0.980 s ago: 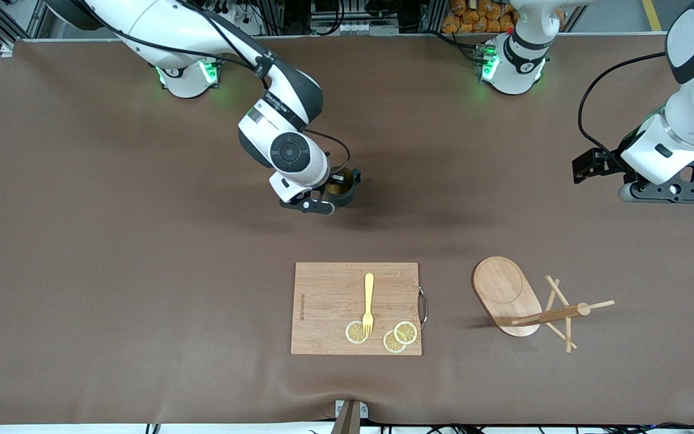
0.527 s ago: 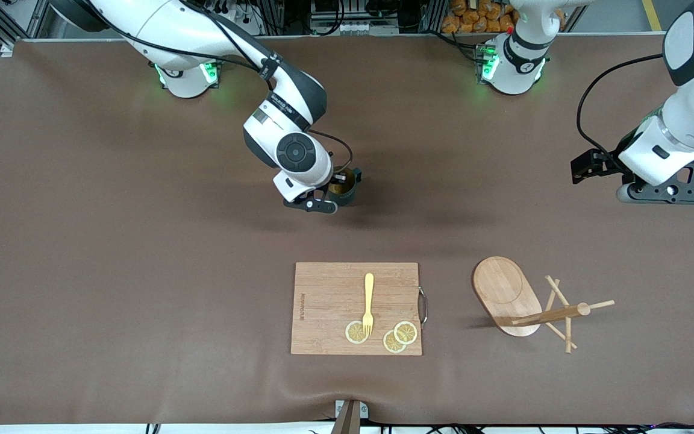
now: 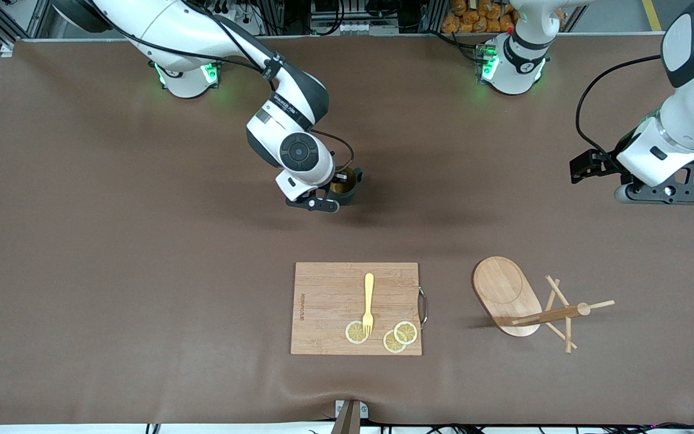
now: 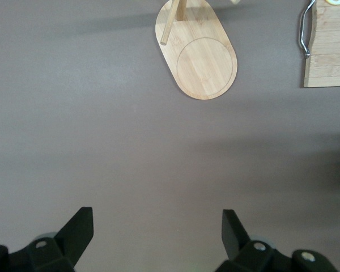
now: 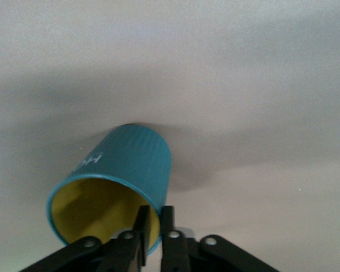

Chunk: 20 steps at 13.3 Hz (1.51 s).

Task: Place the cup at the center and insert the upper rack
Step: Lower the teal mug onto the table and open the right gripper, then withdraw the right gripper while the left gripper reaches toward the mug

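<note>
On the cup (image 5: 124,170) pinched at its rim by my right tool (image 5: 153,224) I can make out pale raised lettering, roughly "HO", partly cut off. The cutting board (image 3: 329,301) carries a small brand stamp along one edge, too small for me to read.

Front view: high camera across the table (image 3: 112,253), looking down toward both arm bases along its top edge; takes in the whole tabletop

Left wrist view: looks down past that arm's own fingers (image 4: 76,232) from well above the table; shares the mug stand (image 4: 201,59) base and the cutting board (image 4: 328,48) corner with the front view

Right wrist view: very near, looks past its fingers (image 5: 140,235) at the cup (image 5: 122,181), which the front view also shows, partly hidden by the wrist
</note>
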{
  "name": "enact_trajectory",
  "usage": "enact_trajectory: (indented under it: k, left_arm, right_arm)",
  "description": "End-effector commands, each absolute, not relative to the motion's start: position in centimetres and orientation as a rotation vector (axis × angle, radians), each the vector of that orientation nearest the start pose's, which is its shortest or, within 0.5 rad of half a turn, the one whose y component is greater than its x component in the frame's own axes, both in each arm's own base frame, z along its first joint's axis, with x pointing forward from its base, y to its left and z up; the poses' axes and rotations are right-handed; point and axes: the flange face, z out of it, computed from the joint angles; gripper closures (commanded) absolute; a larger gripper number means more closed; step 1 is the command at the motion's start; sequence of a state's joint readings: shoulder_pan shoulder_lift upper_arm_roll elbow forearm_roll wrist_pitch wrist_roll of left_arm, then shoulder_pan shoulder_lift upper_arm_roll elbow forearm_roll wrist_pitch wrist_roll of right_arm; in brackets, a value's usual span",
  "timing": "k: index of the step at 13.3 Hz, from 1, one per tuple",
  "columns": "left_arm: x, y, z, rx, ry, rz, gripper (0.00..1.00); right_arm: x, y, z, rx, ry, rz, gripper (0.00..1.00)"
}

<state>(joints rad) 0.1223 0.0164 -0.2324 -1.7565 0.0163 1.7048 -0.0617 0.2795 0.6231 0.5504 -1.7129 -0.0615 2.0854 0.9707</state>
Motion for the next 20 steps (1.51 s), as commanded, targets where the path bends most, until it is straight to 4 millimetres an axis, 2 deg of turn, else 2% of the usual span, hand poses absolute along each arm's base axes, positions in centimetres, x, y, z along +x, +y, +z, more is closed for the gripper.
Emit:
enact_trajectory:
  k: [1, 4, 5, 7, 9, 10, 13, 15, 16, 17, 19, 20]
  left_arm:
    - [55.4, -5.8, 54.0, -3.106, 0.079, 0.086, 0.0]
    - [55.5, -5.9, 54.1, -3.105, 0.096, 0.084, 0.0]
    - [55.6, -5.8, 54.1, -3.104, 0.097, 0.088, 0.0]
    - [55.5, -6.2, 54.8, -3.104, 0.091, 0.069, 0.0]
    - [55.3, -7.2, 55.6, -3.103, 0.131, 0.05, 0.0]
    - [54.9, -9.2, 55.9, -3.098, 0.194, 0.047, 0.0]
    - [53.2, -14.8, 55.7, -3.081, 0.353, 0.076, 0.0]
    - [51.6, -19.3, 55.3, -3.056, 0.489, 0.085, 0.0]
    - [51.0, -20.8, 54.9, -3.046, 0.534, 0.089, 0.0]
    - [50.3, -22.1, 54.0, -3.033, 0.575, 0.104, 0.0]
    - [47.5, -25.6, 52.2, -3.003, 0.653, -0.003, 0.0]
    - [46.6, -26.3, 51.1, -2.992, 0.676, -0.046, 0.0]
  right_arm:
    - [46.8, 45.9, 25.9, -3.066, 0.269, 0.445, 0.03]
    - [47.3, 45.5, 26.5, -3.064, 0.282, 0.445, 0.0]
    - [47.5, 45.3, 27.2, -3.064, 0.281, 0.434, 0.0]
    - [49.2, 44.3, 29.8, -3.079, 0.297, 0.443, 0.0]
    - [51.6, 42.4, 33.7, -3.085, 0.348, 0.464, 0.0]
    - [52.4, 41.9, 35.7, -3.084, 0.359, 0.449, 0.0]
    - [54.9, 36.9, 40.1, -3.08, 0.34, 0.416, 0.0]
    - [56.4, 33.3, 41.8, -3.082, 0.327, 0.418, 0.0]
    - [57.2, 31.4, 43.4, -3.066, 0.32, 0.427, 0.0]
    - [57.9, 29.0, 44.6, -3.057, 0.3, 0.464, 0.0]
    - [59.2, 24.7, 46.7, -3.056, 0.267, 0.524, 0.0]
    - [59.7, 22.7, 47.6, -3.051, 0.25, 0.544, 0.0]
